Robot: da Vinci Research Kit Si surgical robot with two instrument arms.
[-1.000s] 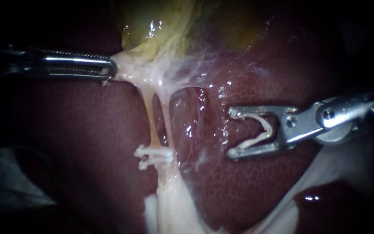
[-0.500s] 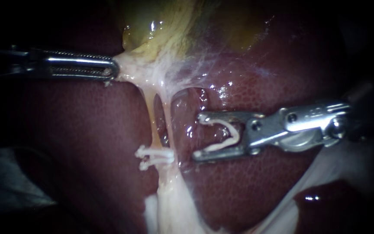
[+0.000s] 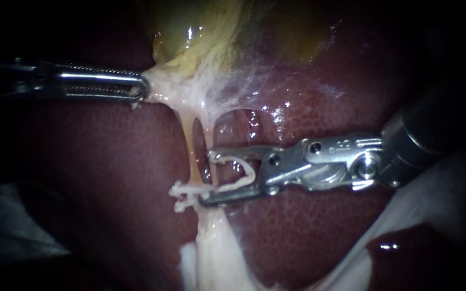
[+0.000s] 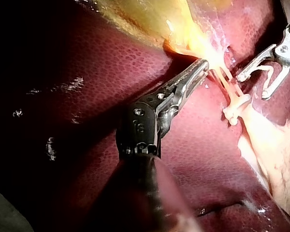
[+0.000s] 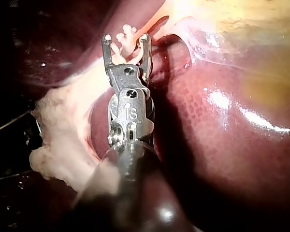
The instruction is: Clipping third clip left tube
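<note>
My left instrument [image 3: 142, 86] [image 4: 203, 65] is shut on pale tissue at the foot of the yellow gallbladder [image 3: 190, 32], pulling it to the left. Two thin tubes run down from there: the left tube [image 3: 191, 151] and the right tube [image 3: 210, 134]. Two white clips [image 3: 183, 193] sit low on the left tube. My right instrument [image 3: 207, 179] [image 5: 125, 41] holds an open white clip [image 3: 250, 171] between jaws that stand wide apart. Its tips have reached the right tube just above the two clips. The left tube lies just beyond them.
Dark red liver [image 3: 319, 237] surrounds the tubes on both sides. Pale fatty tissue [image 3: 211, 258] hangs below the clips and spreads toward the lower right. The thick shaft of my right instrument [image 3: 422, 134] crosses the liver on the right.
My right instrument has moved left across the liver with the open clip, from well right of the tubes to their edge. The left instrument has kept its hold and place.
</note>
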